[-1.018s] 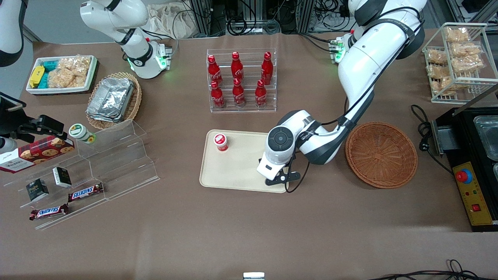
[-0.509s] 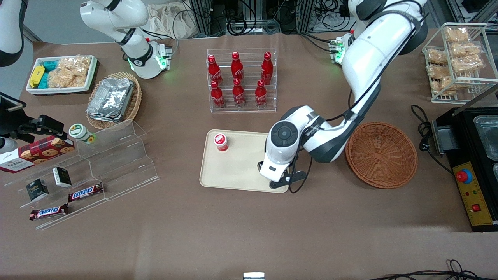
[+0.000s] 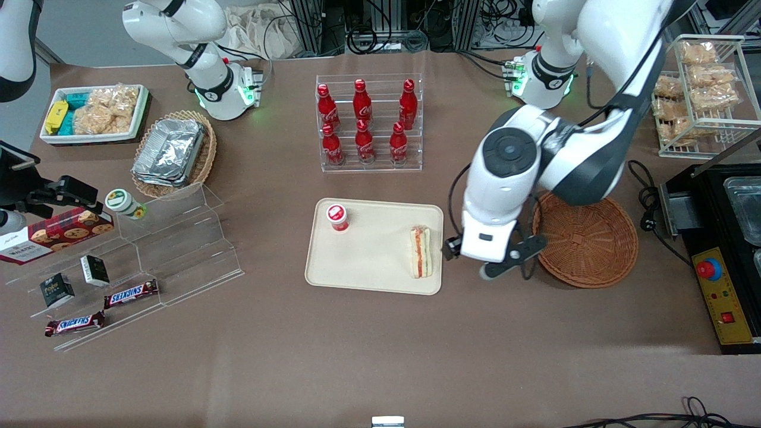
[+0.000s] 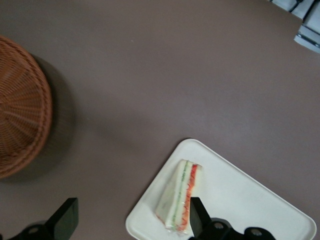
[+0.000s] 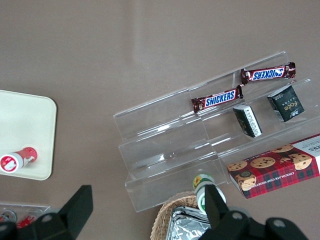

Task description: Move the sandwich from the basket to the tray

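The sandwich (image 3: 420,252) lies on the cream tray (image 3: 368,264), at the tray's edge nearest the basket, its red and green filling facing up. The reddish-brown wicker basket (image 3: 582,238) beside the tray holds nothing. My left gripper (image 3: 489,254) hangs raised over the bare table between tray and basket, open and holding nothing. In the left wrist view the sandwich (image 4: 180,195) rests on the tray (image 4: 240,200) close to one black finger (image 4: 196,217). The gripper (image 4: 131,222) spans the tray's corner there, with the basket (image 4: 20,110) off to the side.
A small red-capped bottle (image 3: 337,217) stands on the tray. A clear rack of red cola bottles (image 3: 368,122) is farther from the camera. A stepped acrylic shelf (image 3: 178,238) with snacks lies toward the parked arm's end, a black appliance (image 3: 725,238) toward the working arm's.
My gripper has let go of the sandwich, risen off the tray and swung toward the basket. The sandwich, hidden under the hand before, now lies in plain view on the tray.
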You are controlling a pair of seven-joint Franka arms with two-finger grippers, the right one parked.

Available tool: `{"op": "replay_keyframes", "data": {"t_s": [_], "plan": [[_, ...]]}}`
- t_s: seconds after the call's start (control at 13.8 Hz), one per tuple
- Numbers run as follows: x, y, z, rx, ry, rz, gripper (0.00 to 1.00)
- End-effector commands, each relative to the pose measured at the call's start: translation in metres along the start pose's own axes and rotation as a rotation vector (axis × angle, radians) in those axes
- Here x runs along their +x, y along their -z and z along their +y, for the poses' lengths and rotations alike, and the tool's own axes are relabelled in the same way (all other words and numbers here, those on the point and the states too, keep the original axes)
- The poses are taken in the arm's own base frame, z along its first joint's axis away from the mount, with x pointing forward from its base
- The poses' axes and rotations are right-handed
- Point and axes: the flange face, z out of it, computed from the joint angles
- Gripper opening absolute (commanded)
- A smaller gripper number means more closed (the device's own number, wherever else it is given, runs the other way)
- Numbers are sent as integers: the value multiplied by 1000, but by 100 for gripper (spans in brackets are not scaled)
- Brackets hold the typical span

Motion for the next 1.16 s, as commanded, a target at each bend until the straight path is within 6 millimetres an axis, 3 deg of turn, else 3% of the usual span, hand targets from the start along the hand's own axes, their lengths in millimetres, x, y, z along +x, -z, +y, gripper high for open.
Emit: {"op": "replay_keyframes", "data": {"t_s": [0.0, 0.51, 0.95, 1.09], "plan": [[5, 33, -46, 20, -80, -29, 100], [96, 97, -199, 13, -303, -135, 100], [113, 129, -271, 6, -421, -156, 100], [109, 130, -280, 6, -431, -160, 100]]}}
